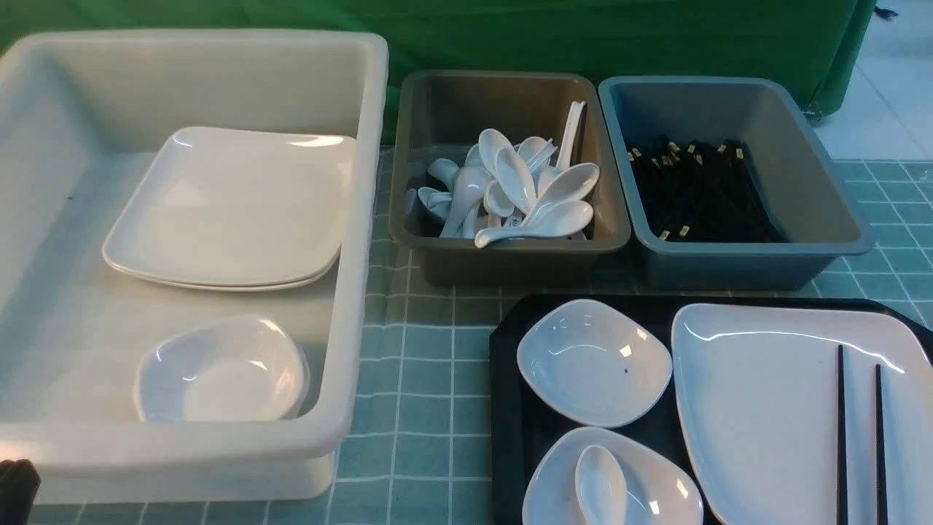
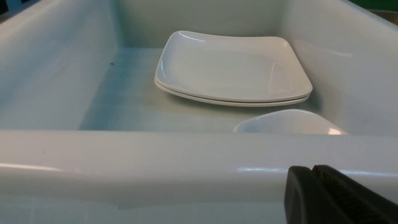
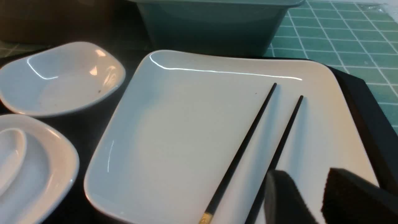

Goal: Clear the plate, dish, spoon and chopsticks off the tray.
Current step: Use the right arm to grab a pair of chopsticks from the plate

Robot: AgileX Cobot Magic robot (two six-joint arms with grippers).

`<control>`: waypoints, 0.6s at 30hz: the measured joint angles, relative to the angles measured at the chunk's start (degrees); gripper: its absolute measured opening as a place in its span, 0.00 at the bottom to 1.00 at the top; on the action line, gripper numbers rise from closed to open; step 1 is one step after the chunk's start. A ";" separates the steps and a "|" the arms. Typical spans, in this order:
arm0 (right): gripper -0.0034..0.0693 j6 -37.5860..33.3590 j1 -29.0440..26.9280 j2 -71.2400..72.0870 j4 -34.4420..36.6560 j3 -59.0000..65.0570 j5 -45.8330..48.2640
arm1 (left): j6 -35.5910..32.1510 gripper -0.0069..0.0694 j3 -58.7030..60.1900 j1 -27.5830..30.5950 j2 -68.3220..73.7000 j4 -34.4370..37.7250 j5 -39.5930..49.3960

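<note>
The right end effector [image 3: 311, 179], its fingers spread apart, hangs over the near right part of the plate [image 3: 192, 130]. One finger covers the near end of one of the chopsticks [image 3: 248, 137], but it hangs above that stick without touching it. The two black chopsticks lie side by side, slightly apart, on the plate's right half, pointing away from the robot. The plate fills the right side of the black tray [image 1: 510, 408].

To the plate's left on the tray sit two small white dishes, the far dish [image 1: 594, 361] and the near dish [image 1: 656, 488]. The spoon [image 1: 601, 485] lies bowl-up inside the near one.

Across the green-checked worktop [image 1: 423, 364], the left end effector [image 2: 311, 170], its fingers pressed together, hangs well above the table just outside the near wall of the large white tub [image 1: 364, 219]. Inside that tub, two stacked plates [image 1: 226, 208] lie toward the far right. A small dish [image 1: 219, 372] rests closer to the near wall.

Behind the tray stand two smaller tubs, side by side. The brown tub [image 1: 510, 251] holds a heap of loose spoons [image 1: 517, 189], and the blue-grey tub [image 1: 838, 197] to its right holds a pile of black sticks [image 1: 700, 193].
</note>
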State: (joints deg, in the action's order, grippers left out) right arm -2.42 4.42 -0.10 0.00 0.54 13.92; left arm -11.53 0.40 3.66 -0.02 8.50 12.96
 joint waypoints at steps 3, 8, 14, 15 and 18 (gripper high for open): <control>0.38 0.00 0.00 0.00 0.00 0.00 0.00 | 0.00 0.11 0.00 0.00 0.00 0.00 0.00; 0.38 0.00 0.00 0.00 0.00 0.00 0.00 | 0.00 0.11 0.00 0.00 0.00 0.00 0.00; 0.38 0.00 0.00 0.00 0.00 0.00 0.00 | 0.00 0.11 0.00 0.00 0.00 0.00 0.00; 0.38 0.00 0.00 0.00 0.00 0.00 0.00 | 0.00 0.11 0.00 0.00 0.00 0.00 0.00; 0.38 0.00 0.00 0.00 0.00 0.00 0.00 | 0.00 0.11 0.00 0.00 0.00 2.11 -1.26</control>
State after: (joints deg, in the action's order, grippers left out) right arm -2.42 4.42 -0.10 0.00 0.54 13.92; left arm -11.53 0.40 3.66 -0.02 10.61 11.69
